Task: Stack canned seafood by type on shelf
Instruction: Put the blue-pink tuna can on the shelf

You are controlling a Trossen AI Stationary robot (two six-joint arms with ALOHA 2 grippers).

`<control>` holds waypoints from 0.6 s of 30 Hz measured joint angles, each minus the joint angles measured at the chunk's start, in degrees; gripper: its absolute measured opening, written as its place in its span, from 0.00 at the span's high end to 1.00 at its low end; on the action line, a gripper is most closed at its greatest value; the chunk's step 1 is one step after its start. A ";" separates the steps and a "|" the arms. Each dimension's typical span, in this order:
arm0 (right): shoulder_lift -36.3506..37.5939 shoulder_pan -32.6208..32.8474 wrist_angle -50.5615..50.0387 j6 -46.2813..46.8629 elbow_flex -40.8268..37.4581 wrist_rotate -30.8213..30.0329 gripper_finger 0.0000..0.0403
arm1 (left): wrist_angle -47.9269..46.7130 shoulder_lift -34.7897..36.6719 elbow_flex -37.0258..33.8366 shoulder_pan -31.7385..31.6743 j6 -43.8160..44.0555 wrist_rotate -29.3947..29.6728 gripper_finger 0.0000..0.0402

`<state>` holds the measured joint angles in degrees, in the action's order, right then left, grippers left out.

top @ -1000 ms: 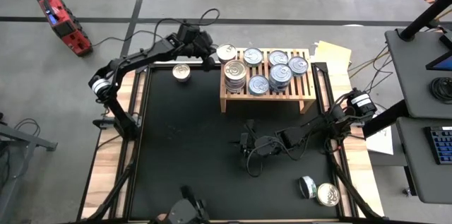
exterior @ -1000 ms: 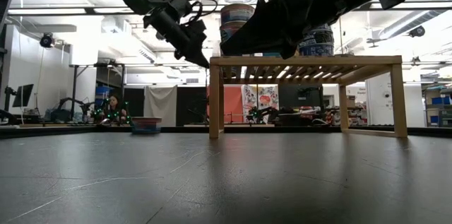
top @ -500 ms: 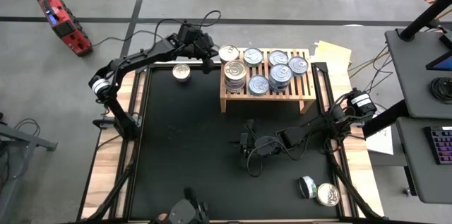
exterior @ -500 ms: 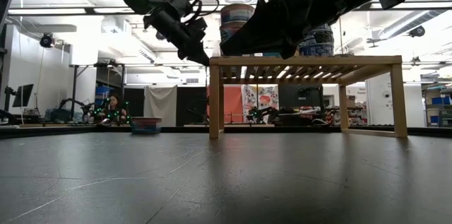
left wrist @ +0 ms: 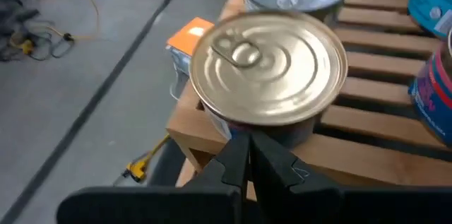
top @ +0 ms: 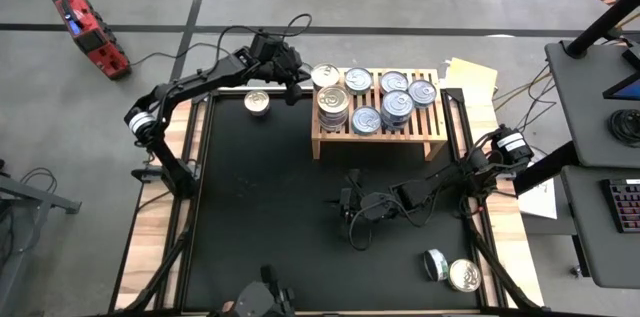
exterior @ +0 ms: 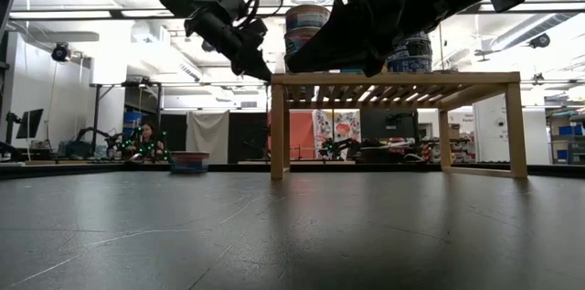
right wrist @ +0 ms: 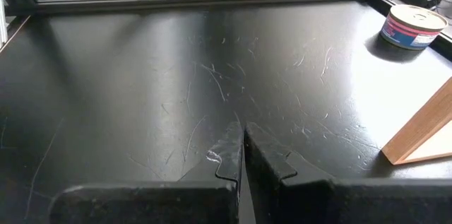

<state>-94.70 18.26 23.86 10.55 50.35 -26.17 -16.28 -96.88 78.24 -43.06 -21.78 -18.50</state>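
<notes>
The light-wood shelf (top: 380, 129) stands at the back of the black mat, with several silver-lidded cans of seafood on its slats, some stacked (top: 333, 103). One gold-lidded can (left wrist: 272, 68) sits at the shelf's far left corner (top: 323, 75). My left gripper (top: 296, 84) is shut right beside it, at the shelf's left end. Another can (top: 258, 103) rests on its base on the mat, left of the shelf. My right gripper (top: 345, 209) hovers shut above the mat's middle, holding nothing. My left gripper has its shut fingertips (left wrist: 240, 146) against the side wall (left wrist: 265, 131) of the corner can, low on the side facing the table's left edge. The fingers come slanting down from the left. The can stands upright on the shelf's corner slats.
Two more cans (top: 437, 264) (top: 462, 275) lie at the mat's near right corner. The mat in front of the shelf (right wrist: 176, 75) is bare around my right gripper. Wooden table strips (top: 150, 247) flank the mat, and cables lie on the floor beyond.
My left gripper has turned slightly at the wrist while staying beside the shelf's far left corner.
</notes>
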 joint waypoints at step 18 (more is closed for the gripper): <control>0.00 0.00 -1.07 -0.63 0.00 0.00 0.98 | 6.81 -1.48 0.72 -0.19 -4.86 7.89 1.00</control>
<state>-94.70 18.26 22.79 9.92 50.35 -26.17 -9.47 -98.36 78.96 -43.25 -26.64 -10.61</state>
